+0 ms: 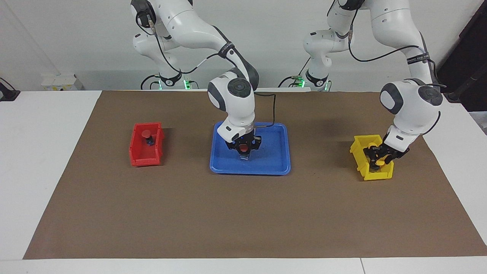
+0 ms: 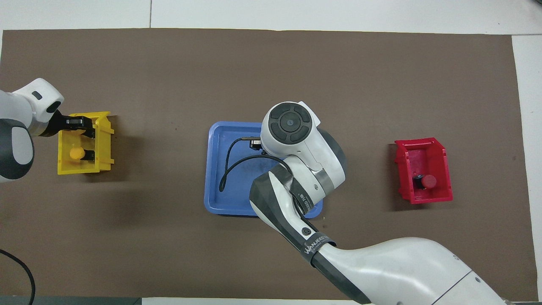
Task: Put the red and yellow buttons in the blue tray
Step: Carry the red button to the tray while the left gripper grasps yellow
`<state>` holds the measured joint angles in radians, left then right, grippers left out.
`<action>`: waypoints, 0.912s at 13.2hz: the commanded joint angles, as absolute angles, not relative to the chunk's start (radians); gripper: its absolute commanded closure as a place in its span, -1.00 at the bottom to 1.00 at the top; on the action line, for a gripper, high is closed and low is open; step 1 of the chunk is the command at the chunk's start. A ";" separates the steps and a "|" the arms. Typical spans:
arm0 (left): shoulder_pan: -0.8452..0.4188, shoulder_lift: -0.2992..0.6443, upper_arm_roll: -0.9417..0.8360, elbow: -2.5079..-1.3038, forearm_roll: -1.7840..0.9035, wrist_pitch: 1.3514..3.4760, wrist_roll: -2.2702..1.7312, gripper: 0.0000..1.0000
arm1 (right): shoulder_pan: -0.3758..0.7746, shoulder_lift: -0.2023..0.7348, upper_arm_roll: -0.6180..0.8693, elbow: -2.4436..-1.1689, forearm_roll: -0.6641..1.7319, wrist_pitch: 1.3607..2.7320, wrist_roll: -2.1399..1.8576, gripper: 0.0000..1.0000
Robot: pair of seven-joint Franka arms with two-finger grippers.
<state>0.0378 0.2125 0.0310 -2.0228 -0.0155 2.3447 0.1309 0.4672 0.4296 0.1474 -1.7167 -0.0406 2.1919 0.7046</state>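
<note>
White wall (image 1: 76, 38), white table (image 1: 38, 152), brown mat (image 1: 243, 213)

White table (image 1: 45, 160) bears brown mat (image 1: 243, 213) with 3 containers.
</note>
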 commanded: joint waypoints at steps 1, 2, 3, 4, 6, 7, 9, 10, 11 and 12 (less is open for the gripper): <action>0.040 0.215 0.026 -2.039 0.002 2.362 0.084 0.97 | 0.471 0.405 0.146 -1.761 -0.063 2.221 0.730 0.14; 0.037 0.215 0.026 -2.005 0.003 2.309 0.083 0.97 | 0.471 0.403 0.144 -1.770 -0.064 2.238 0.730 -0.15; 0.034 0.216 0.028 -1.924 0.005 2.222 0.084 0.97 | 0.471 0.403 0.144 -1.773 -0.064 2.252 0.729 -0.32; 0.028 0.215 0.031 -1.849 0.044 2.124 0.090 0.97 | 0.469 0.405 0.143 -1.754 -0.071 2.238 0.726 -0.42; -0.009 0.215 0.028 -1.675 0.120 1.926 0.084 0.97 | 0.454 0.400 0.138 -1.688 -0.095 2.197 0.723 -0.43; -0.052 0.218 0.028 -1.589 0.123 1.822 0.056 0.97 | 0.436 0.394 0.134 -1.628 -0.100 2.134 0.715 -0.43; -0.165 0.207 0.022 -1.585 0.121 1.805 -0.197 0.97 | 0.326 0.338 0.137 -1.574 -0.104 1.979 0.585 -0.43; -0.237 0.203 0.021 -1.600 0.118 1.819 -0.283 0.97 | 0.266 0.286 0.137 -1.600 -0.098 1.941 0.481 -0.43; -0.286 0.193 0.020 -1.620 0.111 1.836 -0.349 0.97 | 0.202 0.238 0.138 -1.644 -0.091 1.890 0.401 -0.43; -0.345 0.177 0.020 -1.661 0.091 1.877 -0.417 0.97 | 0.133 0.174 0.140 -1.716 -0.072 1.873 0.302 -0.43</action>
